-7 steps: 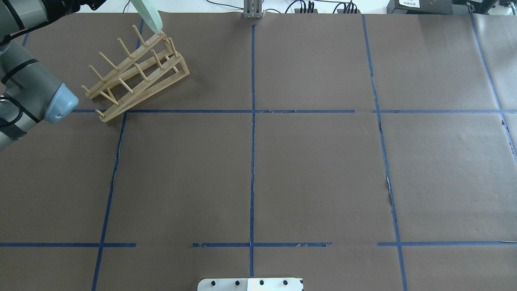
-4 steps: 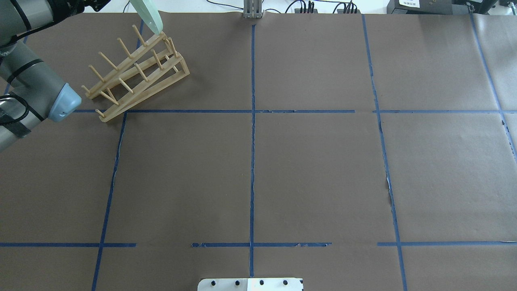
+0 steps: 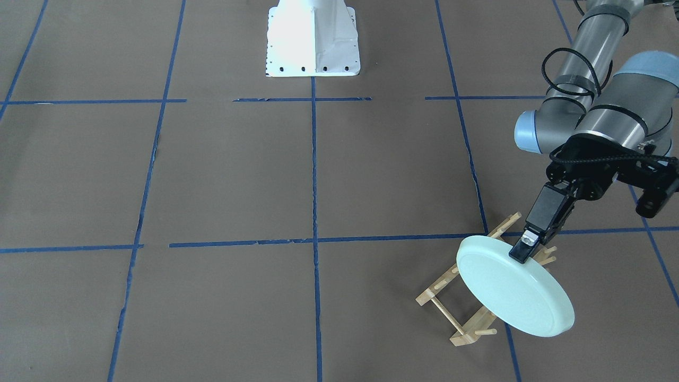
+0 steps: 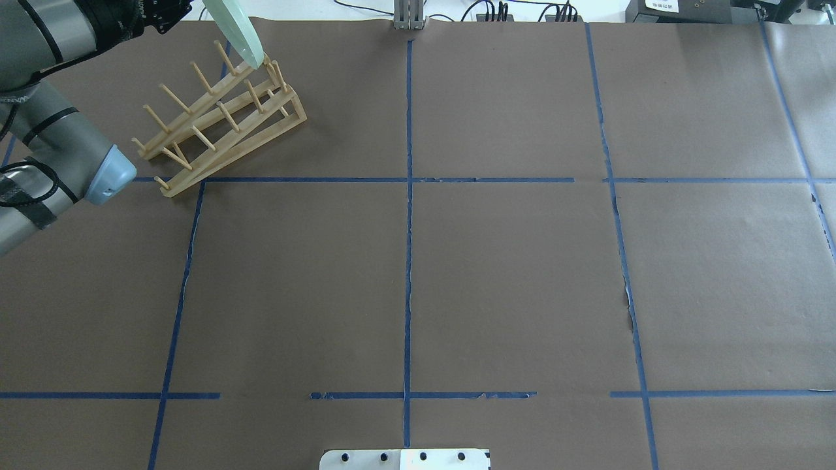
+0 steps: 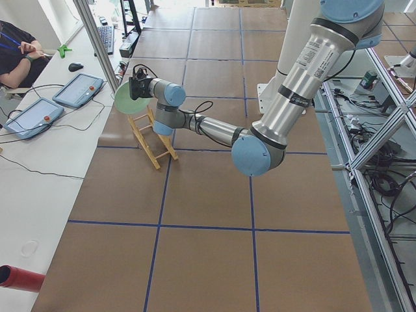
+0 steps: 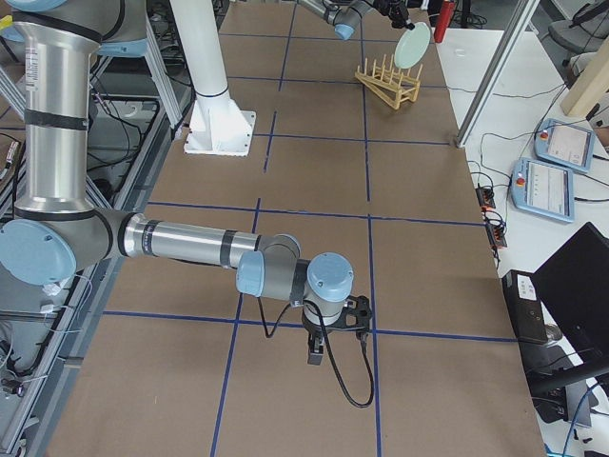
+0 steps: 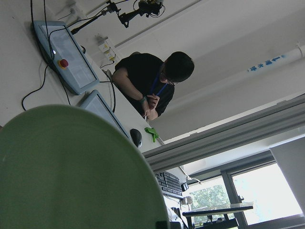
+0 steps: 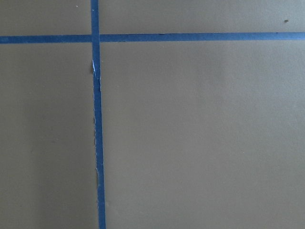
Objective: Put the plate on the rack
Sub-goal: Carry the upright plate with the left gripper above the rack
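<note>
Exterior front-facing | left end effector point(image 3: 522, 252) grips plate point(image 3: 512, 297) rim — over rack point(image 3: 469, 330)

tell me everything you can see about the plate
The plate is round, pale mint green and smooth, with a low rim. It is off the table, held on edge and tilted, with a plain face turned toward the front-facing camera. The left pincer is shut on its upper rim. Its lower edge hangs at the end of the wooden rack farthest from the robot. It is not seated between the pegs, and I cannot tell whether it touches the rail.
</note>
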Tool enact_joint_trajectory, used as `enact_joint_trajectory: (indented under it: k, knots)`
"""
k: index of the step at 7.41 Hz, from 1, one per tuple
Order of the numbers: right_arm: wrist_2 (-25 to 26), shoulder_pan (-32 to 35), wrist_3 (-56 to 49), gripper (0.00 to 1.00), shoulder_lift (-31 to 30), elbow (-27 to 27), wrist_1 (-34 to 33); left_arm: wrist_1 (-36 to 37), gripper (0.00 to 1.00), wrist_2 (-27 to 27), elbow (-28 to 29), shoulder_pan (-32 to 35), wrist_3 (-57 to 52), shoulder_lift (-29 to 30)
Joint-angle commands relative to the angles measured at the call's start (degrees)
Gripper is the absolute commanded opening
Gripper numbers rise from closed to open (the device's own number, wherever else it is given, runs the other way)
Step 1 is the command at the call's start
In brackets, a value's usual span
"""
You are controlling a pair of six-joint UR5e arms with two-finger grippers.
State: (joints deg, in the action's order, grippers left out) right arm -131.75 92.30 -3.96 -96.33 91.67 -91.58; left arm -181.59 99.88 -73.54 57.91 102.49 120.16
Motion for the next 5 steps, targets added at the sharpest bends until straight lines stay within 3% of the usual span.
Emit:
enact_joint_trajectory:
  k: [1,5]
  knots:
    - [0.0,-0.02,-0.09,1.0,0.0,0.0,0.0,-0.43,0.0,-1.27,0.67,-1.13,-0.01,-0.01]
    - [0.0,0.07,0.0,1.0,0.0,0.0,0.0,-0.43,0.0,-1.79,2.26,-2.63,-0.09,-0.01]
